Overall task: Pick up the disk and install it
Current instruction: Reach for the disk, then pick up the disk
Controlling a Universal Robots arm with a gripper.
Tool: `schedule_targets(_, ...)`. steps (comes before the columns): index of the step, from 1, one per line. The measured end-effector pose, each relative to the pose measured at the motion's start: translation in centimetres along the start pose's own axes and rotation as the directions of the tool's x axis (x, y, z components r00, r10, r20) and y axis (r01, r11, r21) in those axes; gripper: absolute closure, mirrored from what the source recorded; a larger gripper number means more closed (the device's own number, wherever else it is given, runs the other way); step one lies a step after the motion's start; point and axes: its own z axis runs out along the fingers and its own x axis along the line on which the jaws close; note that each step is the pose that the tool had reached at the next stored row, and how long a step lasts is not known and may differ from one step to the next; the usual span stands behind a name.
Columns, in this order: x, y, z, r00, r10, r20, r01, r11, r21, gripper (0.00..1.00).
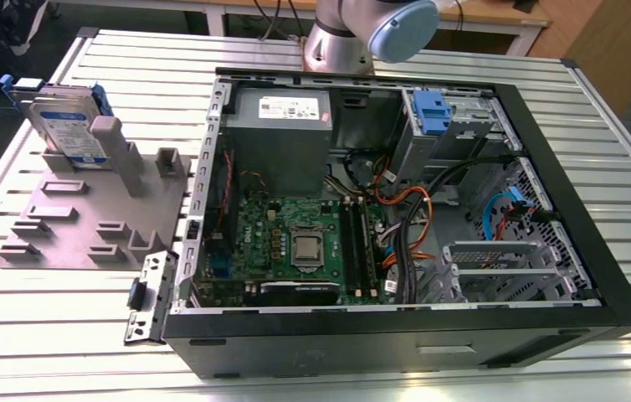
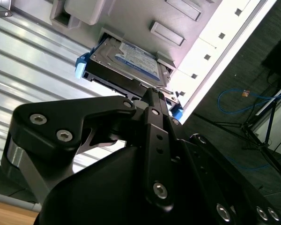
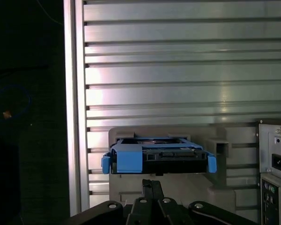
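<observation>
End effector (image 3: 152, 183) nearest, tips together, holding nothing, close to disk (image 3: 159, 157). Disk on edge in grey fixture (image 1: 81, 226) on table (image 1: 428, 50), outside open computer case (image 1: 583, 209). Pickup and install both undone.

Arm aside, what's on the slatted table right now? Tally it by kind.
Disk: 1
Grey holder plate: 1
Open computer case: 1
Metal bracket beside the case: 1
Total: 4
</observation>
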Motion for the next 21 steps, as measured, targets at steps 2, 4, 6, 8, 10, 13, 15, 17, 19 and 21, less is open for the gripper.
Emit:
schedule_targets(2,0.2,0.02,0.08,1.0,0.0,0.0,0.0,1.0,0.0,0.89)
schedule_targets(4,0.37,0.05,0.16,1.0,0.0,0.0001,0.0,1.0,0.0,0.89)
schedule_targets(6,0.55,0.12,0.23,1.0,0.0,0.0001,0.0,1.0,-0.0001,0.89)
schedule_targets(8,0.71,0.21,0.31,1.0,0.0,0.0002,0.0,1.0,-0.0001,0.89)
schedule_targets(10,0.87,0.29,0.37,1.0,0.0,-0.0001,0.0,1.0,0.0,0.89)
schedule_targets(13,1.03,0.31,0.44,1.0,0.0,-0.0001,0.0,1.0,-0.0001,0.89)
schedule_targets(15,1.03,0.31,0.44,1.0,0.0,-0.0001,0.0,1.0,-0.0001,0.89)
schedule_targets(17,1.03,0.31,0.43,1.0,0.0,-0.0003,0.0,1.0,0.0,0.89)
schedule_targets(19,1.03,0.31,0.48,1.0,0.0,-0.0003,0.0,1.0,0.0,0.89)
schedule_targets(21,1.04,0.31,0.48,1.0,0.0,-0.0002,0.0,1.0,0.0,0.89)
